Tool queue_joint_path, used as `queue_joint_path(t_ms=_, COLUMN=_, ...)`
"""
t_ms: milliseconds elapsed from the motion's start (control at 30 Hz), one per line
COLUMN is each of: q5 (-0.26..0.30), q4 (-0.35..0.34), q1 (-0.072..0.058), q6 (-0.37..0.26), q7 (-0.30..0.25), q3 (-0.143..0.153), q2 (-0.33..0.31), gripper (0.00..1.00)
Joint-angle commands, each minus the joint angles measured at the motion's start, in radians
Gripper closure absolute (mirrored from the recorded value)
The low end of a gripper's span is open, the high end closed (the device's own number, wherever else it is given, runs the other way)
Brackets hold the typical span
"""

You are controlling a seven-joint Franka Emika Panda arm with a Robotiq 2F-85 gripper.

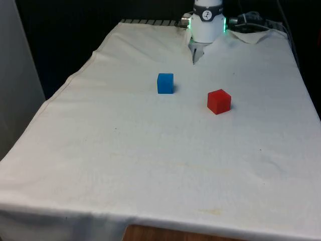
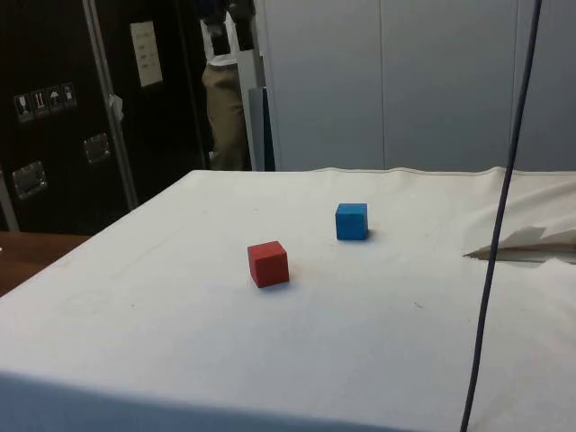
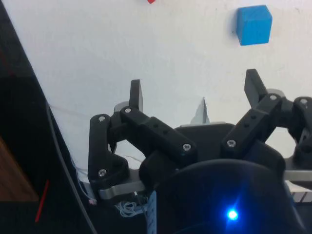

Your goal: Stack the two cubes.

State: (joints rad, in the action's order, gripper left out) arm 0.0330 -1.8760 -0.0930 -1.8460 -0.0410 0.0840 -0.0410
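Item: claw (image 3: 195, 92). Black, two-fingered, fingers being held spread wide with nothing between them; being carried high above the tabletop (image 1: 150, 165), well apart from both cubes.

Item: blue cube (image 1: 165, 83). Solid, matte, sharp-edged, flat-faced; being rested squarely on the cloth towards the robot's end. It is also being shown in the wrist view, beyond the fingertips.

Item: red cube (image 1: 219, 101). Same build and apparent size, turned slightly so that a corner is facing the front camera; lying near the blue cube, to the front view's right of it, not touching.

Item: white cloth (image 2: 180, 360). Soft, faintly creased, being draped over the tabletop's edges.

Step in hand, as judged: approach to the first cube, not yet begun in earnest. It is advised that the claw be lowered straight over one cube with fingers aligned to two parallel faces, the red one's rotation being matched if chosen. Smooth faces are being judged liable to slip under an off-centre pinch.
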Motion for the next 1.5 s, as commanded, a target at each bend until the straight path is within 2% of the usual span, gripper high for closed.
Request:
queue_joint_path(t_ms=0, q5=0.0, q4=-0.004, q1=0.0, q6=0.0, q7=-0.003, q3=0.003, q2=0.003, gripper=0.0)
queue_joint_path(t_ms=67, q5=0.005, q4=-0.028, q1=0.004, q6=-0.007, q7=-0.015, q3=0.01, q2=0.023, gripper=0.0)
queue_joint_path(t_ms=267, q5=0.004, q4=-0.094, q1=0.005, q6=-0.019, q7=-0.039, q3=0.029, q2=0.072, gripper=0.0)
queue_joint_path(t_ms=300, q5=0.0, q4=-0.078, q1=0.003, q6=-0.004, q7=-0.033, q3=0.028, q2=0.059, gripper=0.0)
queue_joint_path(t_ms=500, q5=0.008, q4=-0.16, q1=0.005, q6=-0.049, q7=-0.067, q3=0.036, q2=0.115, gripper=0.0)
queue_joint_path(t_ms=600, q5=0.002, q4=-0.164, q1=0.005, q6=-0.044, q7=-0.067, q3=0.035, q2=0.116, gripper=0.0)
queue_joint_path(t_ms=733, q5=0.011, q4=-0.205, q1=0.005, q6=-0.083, q7=-0.099, q3=0.037, q2=0.138, gripper=0.0)
queue_joint_path(t_ms=833, q5=0.013, q4=-0.222, q1=0.005, q6=-0.098, q7=-0.114, q3=0.038, q2=0.146, gripper=0.0)
queue_joint_path(t_ms=867, q5=0.006, q4=-0.212, q1=0.005, q6=-0.084, q7=-0.106, q3=0.037, q2=0.137, gripper=0.0)
queue_joint_path(t_ms=1000, q5=0.012, q4=-0.25, q1=0.005, q6=-0.119, q7=-0.137, q3=0.04, q2=0.159, gripper=0.0)
queue_joint_path(t_ms=1133, q5=0.007, q4=-0.277, q1=0.007, q6=-0.13, q7=-0.155, q3=0.045, q2=0.178, gripper=0.0)
queue_joint_path(t_ms=1167, q5=0.007, q4=-0.265, q1=0.006, q6=-0.116, q7=-0.151, q3=0.044, q2=0.165, gripper=0.0)
queue_joint_path(t_ms=1267, q5=0.001, q4=-0.315, q1=0.012, q6=-0.141, q7=-0.171, q3=0.055, q2=0.206, gripper=0.0)
queue_joint_path(t_ms=1467, q5=-0.02, q4=-0.378, q1=0.014, q6=-0.164, q7=-0.183, q3=0.078, q2=0.246, gripper=0.0)
